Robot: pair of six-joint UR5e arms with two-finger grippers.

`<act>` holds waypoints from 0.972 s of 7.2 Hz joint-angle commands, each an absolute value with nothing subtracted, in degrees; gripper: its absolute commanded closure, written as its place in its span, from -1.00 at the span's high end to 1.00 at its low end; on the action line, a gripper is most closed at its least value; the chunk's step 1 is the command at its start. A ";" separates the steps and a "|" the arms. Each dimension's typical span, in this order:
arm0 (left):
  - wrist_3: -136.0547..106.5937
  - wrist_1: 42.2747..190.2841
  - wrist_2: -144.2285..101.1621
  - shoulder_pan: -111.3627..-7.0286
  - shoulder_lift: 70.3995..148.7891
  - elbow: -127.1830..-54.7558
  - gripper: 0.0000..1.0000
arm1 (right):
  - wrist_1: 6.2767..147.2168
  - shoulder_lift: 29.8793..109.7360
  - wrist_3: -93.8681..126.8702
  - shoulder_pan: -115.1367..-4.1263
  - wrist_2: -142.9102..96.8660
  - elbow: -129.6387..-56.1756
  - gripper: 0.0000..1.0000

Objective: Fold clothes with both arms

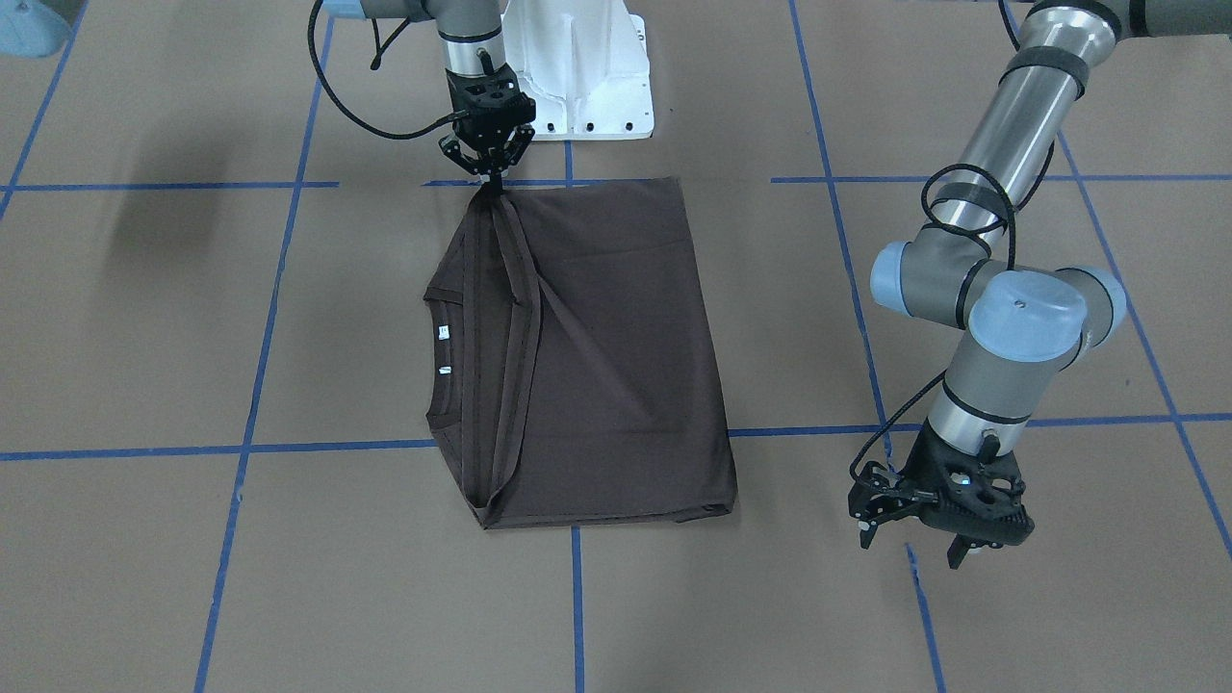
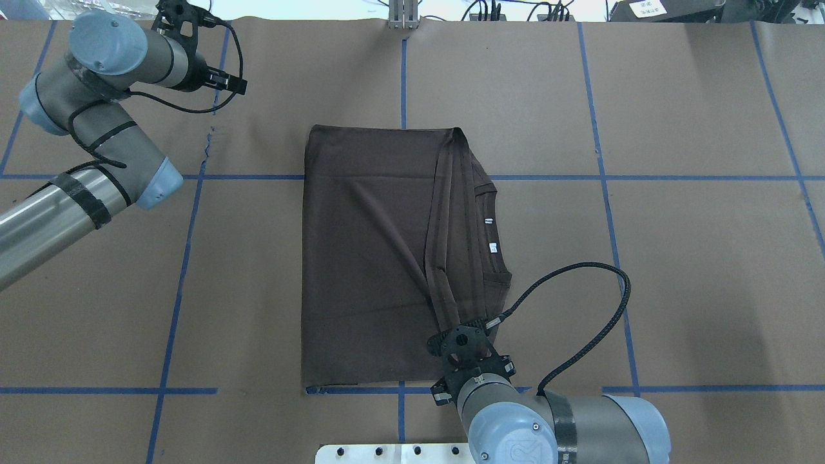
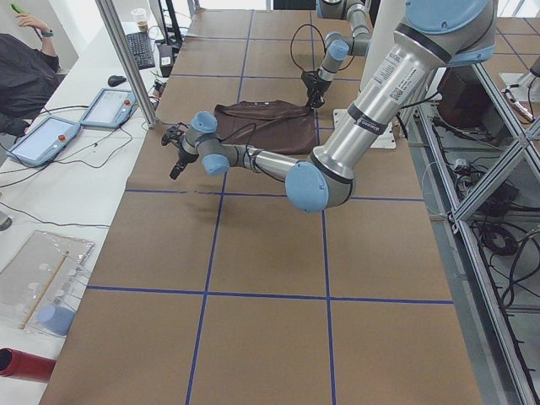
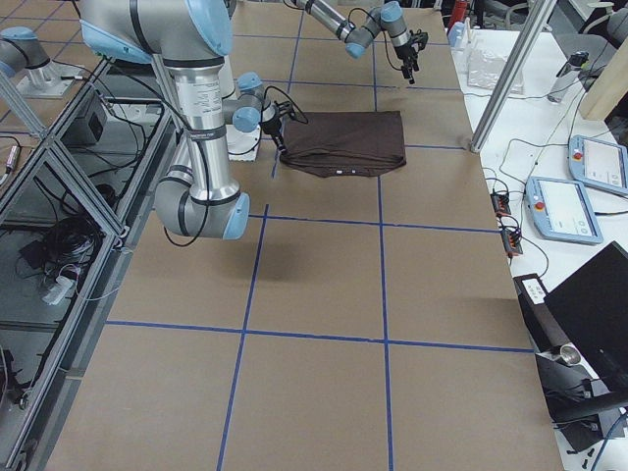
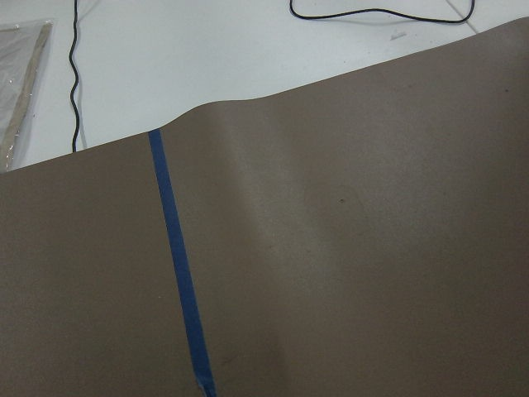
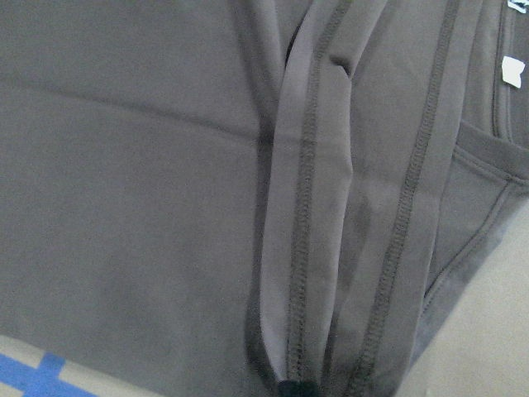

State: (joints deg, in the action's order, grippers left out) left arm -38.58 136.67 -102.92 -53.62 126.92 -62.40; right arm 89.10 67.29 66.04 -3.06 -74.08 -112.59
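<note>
One blue-taped brown table (image 1: 144, 337): right pincer (image 1: 488, 175) tight on T-shirt (image 1: 616, 366), left pincer (image 1: 910, 549) spread.

Brown paper-covered table (image 1: 144, 337) gridded with blue tape (image 1: 115, 452); white bench (image 3: 76, 194) and aluminium post (image 3: 128, 63) alongside

Free table (image 1: 144, 577) surrounds the T-shirt (image 1: 616, 366) on every side. The right end effector (image 1: 489, 171) blocks its upper-left corner. The left end effector (image 1: 912, 547) stands lower right, apparently clear of the cloth.
</note>
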 commanded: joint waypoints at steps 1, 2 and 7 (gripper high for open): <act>-38.58 136.67 -103.01 -53.61 126.91 -62.40 1.00 | 89.12 67.32 66.18 -2.72 -73.92 -112.76 -1.00; -38.58 136.76 -102.92 -53.61 126.57 -62.49 1.00 | 89.12 67.32 66.18 -3.25 -74.09 -113.20 -1.00; -38.58 136.76 -102.92 -53.26 126.56 -62.84 1.00 | 89.21 75.14 75.81 -2.21 -73.57 -117.77 -1.00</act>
